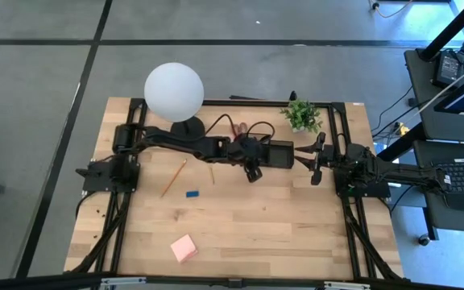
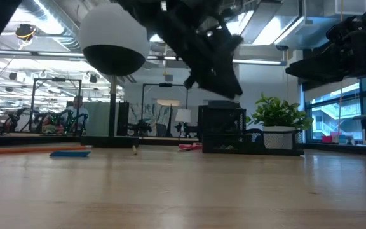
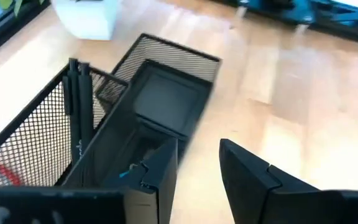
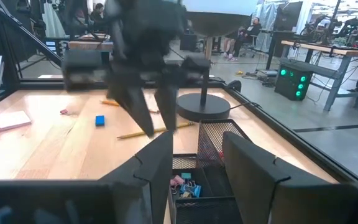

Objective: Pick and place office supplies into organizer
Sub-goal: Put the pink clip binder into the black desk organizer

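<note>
left claw (image 3: 197, 171), fingers apart and empty, hangs over the organizer (image 1: 279, 153) at twelve o'clock; next likely target: the pencil (image 1: 174, 177).

Overhead, table-level, two wrist views, sharing organizer (image 1: 279, 153)

Bright, even light (wrist views blurred)
</note>
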